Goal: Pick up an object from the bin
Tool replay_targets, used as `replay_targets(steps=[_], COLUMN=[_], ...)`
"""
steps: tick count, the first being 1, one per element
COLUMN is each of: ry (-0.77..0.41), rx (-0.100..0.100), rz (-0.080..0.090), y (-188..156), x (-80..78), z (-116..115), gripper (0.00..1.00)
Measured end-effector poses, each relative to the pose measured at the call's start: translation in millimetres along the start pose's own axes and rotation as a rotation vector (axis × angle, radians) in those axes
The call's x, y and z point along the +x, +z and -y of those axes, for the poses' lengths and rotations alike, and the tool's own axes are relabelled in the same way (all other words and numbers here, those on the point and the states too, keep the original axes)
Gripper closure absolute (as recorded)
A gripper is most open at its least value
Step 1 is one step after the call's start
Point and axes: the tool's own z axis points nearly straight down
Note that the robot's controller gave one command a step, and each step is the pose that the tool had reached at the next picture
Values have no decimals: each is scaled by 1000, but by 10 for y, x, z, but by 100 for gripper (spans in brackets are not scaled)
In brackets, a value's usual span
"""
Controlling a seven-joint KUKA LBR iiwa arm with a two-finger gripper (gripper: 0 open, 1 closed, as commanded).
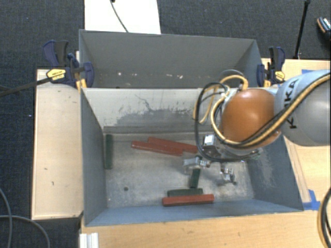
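Right of bin [155, 61] centre | gripper [209, 171] low, fingers [226, 177] seemingly spread, gripping nothing | dark green bar [195, 179] beside one finger

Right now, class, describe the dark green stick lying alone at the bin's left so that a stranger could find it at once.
Start at the grey bin and go to the foot of its left wall. There a dark green stick lies along the wall, running front to back. Unlike the other two green sticks, which lie on the right by the red sticks, it lies alone.
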Motion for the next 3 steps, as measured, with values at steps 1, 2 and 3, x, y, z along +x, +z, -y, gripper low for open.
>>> replay_targets(steps=[1, 2, 3], ry=[3, 14, 24], rx=[0, 7, 7], rz=[0, 3, 3], y=[-1, -429, -801], x=[1, -7, -17], z=[1, 12, 20], gripper=[100, 100, 100])
